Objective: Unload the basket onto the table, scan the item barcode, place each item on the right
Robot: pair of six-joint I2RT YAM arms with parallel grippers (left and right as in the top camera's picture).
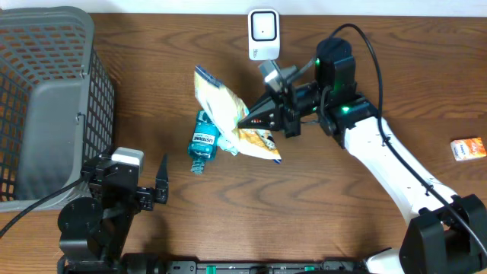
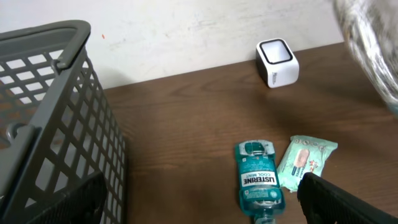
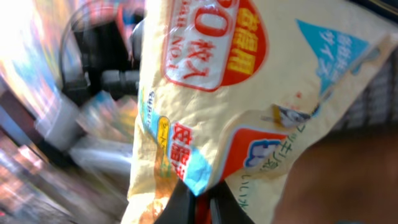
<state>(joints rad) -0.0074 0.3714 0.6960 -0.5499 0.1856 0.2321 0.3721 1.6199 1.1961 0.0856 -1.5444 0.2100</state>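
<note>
Pack of wipes, pinched by the right gripper (image 1: pixel 245 120), hangs over the centre of the table (image 1: pixel 327 221), near the scanner (image 1: pixel 263 34) at the far edge; the left gripper (image 1: pixel 137 183) sits spread wide by the near-left corner. Risk: the crinkled film may sag or slip in so narrow a pinch, hiding the barcode.

Pack of wipes look: crinkled yellow packet with a red-orange badge, blue patches and Japanese print (image 3: pixel 236 93).
Pack of wipes state: pinched near its middle by the right gripper (image 1: pixel 245 120); it appears lifted clear of the table (image 1: pixel 152 46), though the left wrist view shows it only as a blur (image 2: pixel 373 50).
Pack of wipes pose: slanted, its long axis running from far-left to near-right.
Pack of wipes place: over the table's middle.
Scanner (image 1: pixel 263 30) look: small white box with a dark-framed face (image 2: pixel 278 62).
Scanner place: standing near the table's far edge, about midway along it, just beyond the pack.
</note>
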